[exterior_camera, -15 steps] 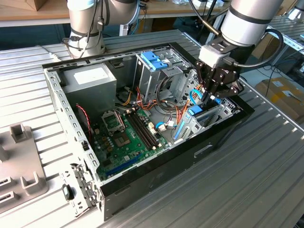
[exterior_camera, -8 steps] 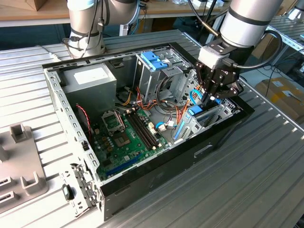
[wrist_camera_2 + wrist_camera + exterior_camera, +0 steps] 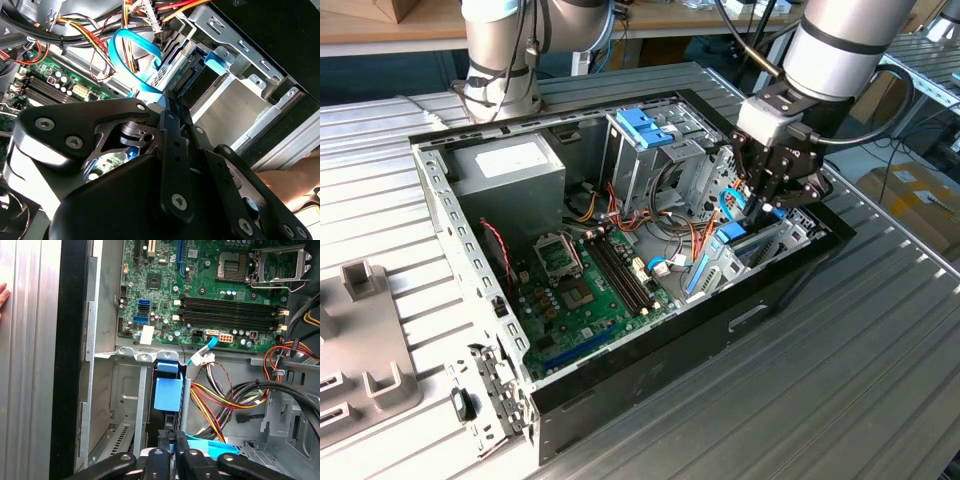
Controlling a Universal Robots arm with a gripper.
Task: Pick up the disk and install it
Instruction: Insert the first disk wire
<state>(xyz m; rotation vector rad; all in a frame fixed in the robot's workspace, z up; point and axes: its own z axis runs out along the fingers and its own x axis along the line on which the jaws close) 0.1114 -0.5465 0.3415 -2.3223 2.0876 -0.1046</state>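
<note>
The disk stands on edge in the drive bay at the end of the open computer case toward the exterior view's right. Its blue side rail shows between the bay's metal walls, and its dark connector end shows in the second wrist view. My gripper hangs straight over it inside the case. The black fingers stand almost together, and the gripper is shut with its tips at the disk's upper edge. In the second wrist view the gripper sits beside a blue flat cable.
The green motherboard covers part of the case floor. A grey power-supply box and a metal cage with a blue top stand at the back. Loose coloured cables run beside the bay. A person's hand rests on the ribbed table outside the case.
</note>
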